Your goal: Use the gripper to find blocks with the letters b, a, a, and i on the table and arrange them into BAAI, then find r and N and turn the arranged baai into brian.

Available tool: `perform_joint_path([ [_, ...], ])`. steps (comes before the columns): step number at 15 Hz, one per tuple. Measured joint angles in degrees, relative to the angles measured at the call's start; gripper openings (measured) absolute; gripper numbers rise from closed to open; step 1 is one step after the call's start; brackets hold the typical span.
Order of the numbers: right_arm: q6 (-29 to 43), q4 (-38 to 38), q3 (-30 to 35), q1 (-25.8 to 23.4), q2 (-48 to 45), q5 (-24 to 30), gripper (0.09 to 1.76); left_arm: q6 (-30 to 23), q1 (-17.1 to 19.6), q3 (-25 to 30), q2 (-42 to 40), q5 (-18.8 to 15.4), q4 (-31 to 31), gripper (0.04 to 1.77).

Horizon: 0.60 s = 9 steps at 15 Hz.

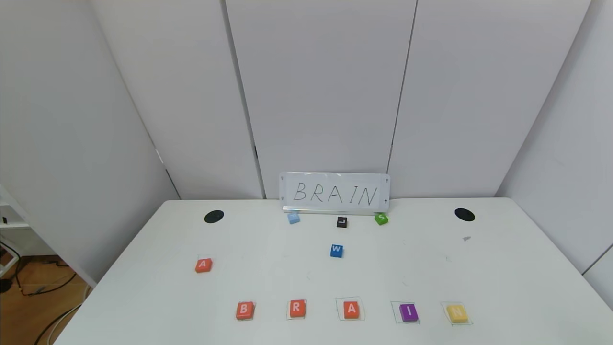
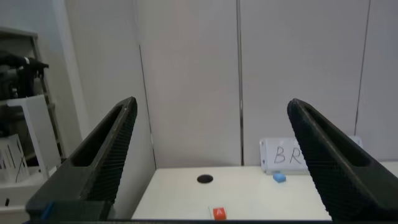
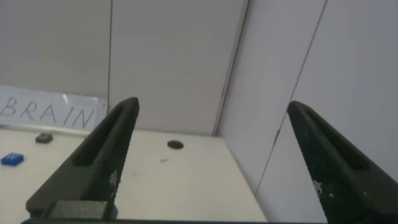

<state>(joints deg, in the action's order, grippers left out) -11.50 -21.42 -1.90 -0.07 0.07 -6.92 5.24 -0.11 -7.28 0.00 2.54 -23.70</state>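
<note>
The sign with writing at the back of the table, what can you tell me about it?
The sign is a white, glossy rectangular card with BRAIN handwritten in thin dark capitals. It stands upright on the far edge of the table, against the grey wall panels, in a pale strip along its bottom edge. Small dark dots mark its corners. Light blue, black and green blocks lie just before it; whether they touch it is unclear.
</note>
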Motion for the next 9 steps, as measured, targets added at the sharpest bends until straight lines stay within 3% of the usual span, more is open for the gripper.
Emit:
perform_joint_path([
  [2,3.1,6.1,1.4,0.1,0.0,-0.1,1.71,-0.2,0.0,5.3,0.0,-1.0,4.1,1.72],
  [4,4.2,11.9,1.8,0.0,0.0,0.1,1.71,-0.7,0.0,6.8,0.0,-2.6,11.4,1.72],
  [9,4.4,12.3,1.9,0.0,-0.1,0.3,1.71,-0.8,0.0,7.3,0.0,-2.8,11.8,1.72],
])
